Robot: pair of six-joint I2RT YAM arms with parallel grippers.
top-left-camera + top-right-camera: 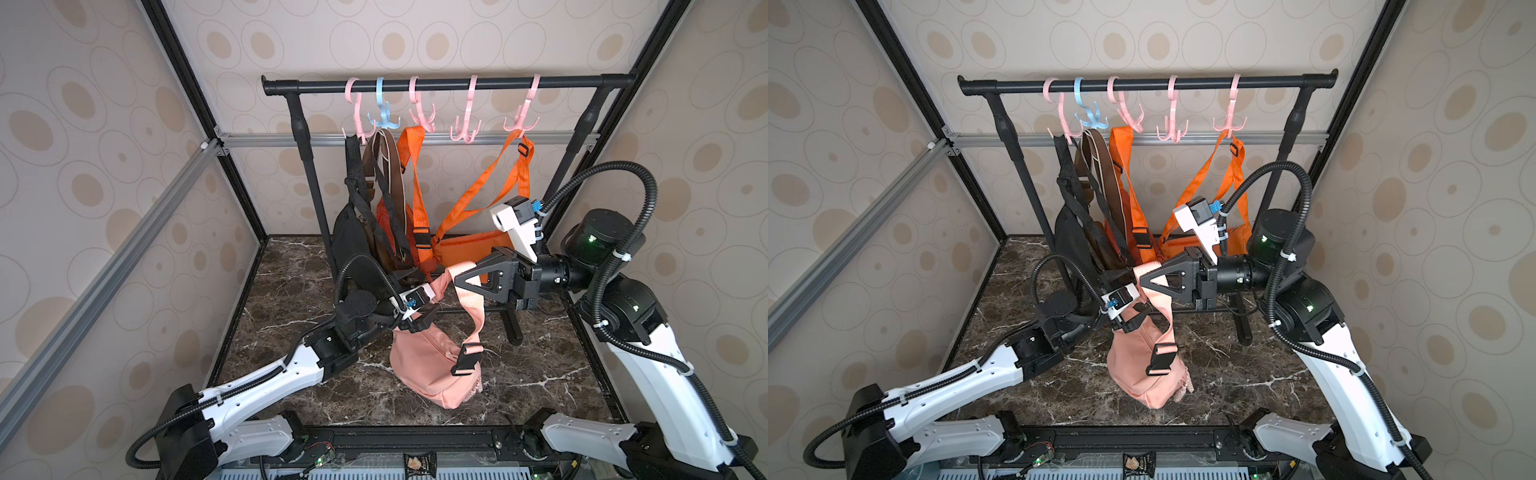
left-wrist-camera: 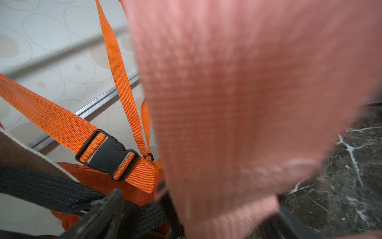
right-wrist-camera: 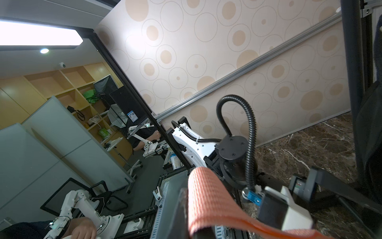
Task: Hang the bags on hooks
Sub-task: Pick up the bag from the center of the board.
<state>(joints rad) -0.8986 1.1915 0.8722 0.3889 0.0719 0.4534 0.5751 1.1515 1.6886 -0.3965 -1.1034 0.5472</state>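
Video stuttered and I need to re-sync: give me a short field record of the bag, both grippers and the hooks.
bag: pink bag, bottom clear of the marble table, not yet hung
strap: pink strap raised above the bag
right gripper: shut on the pink strap
left gripper: open, jaws either side of the strap near the bag's top
rack: five hooks on the rack bar
free hook: pink, bare, between the two hooks carrying orange straps
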